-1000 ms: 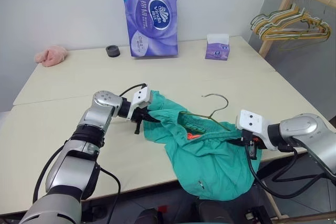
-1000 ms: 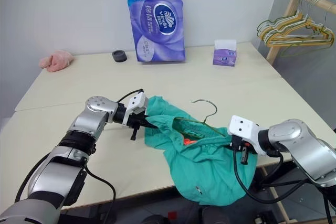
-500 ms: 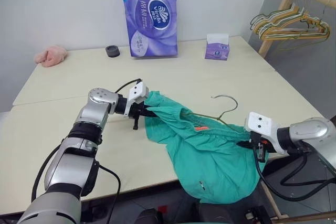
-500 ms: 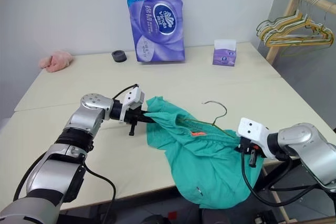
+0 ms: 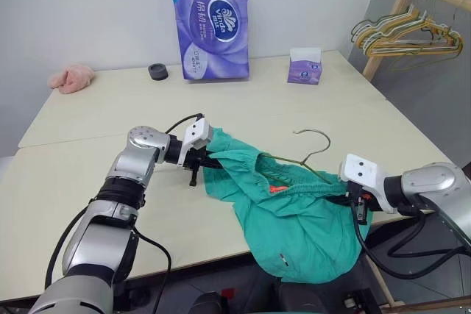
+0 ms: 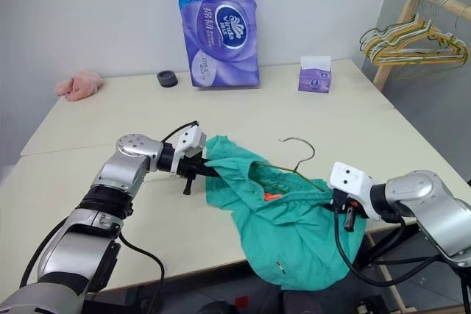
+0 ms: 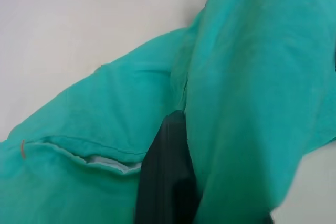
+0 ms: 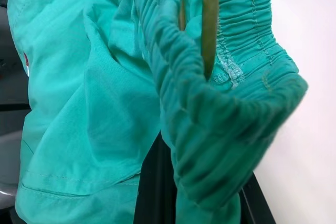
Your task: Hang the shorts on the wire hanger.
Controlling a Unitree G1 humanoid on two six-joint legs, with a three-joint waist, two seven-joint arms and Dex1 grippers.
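Shorts [image 5: 294, 218] over wire hanger [image 5: 313, 154], apparently

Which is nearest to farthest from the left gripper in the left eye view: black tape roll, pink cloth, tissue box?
From the left gripper:
1. Black tape roll, back of the table, just left of the gripper.
2. Tissue box, far right.
3. Pink cloth, far-left corner.
Pink cloth is farther than tissue box.
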